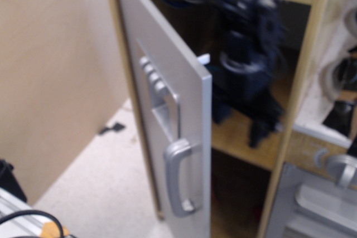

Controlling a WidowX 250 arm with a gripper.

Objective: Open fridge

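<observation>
The fridge door [162, 82] is flat silver-grey and stands swung well open on its left hinge, set in a light wood frame [295, 98]. It carries a recessed button panel [159, 90] and a curved silver handle [179, 178] low on its free edge. My black gripper [240, 124] is blurred with motion inside the fridge opening, just above the wooden shelf [240, 137] and behind the door's free edge. It touches neither door nor handle. I cannot make out how its jaws stand.
A plywood wall [56, 71] stands at left over a speckled floor [95, 188]. At lower right is a smaller silver oven door [318, 204] with its own handle [340, 168]. A cable and rail [28, 221] sit at bottom left.
</observation>
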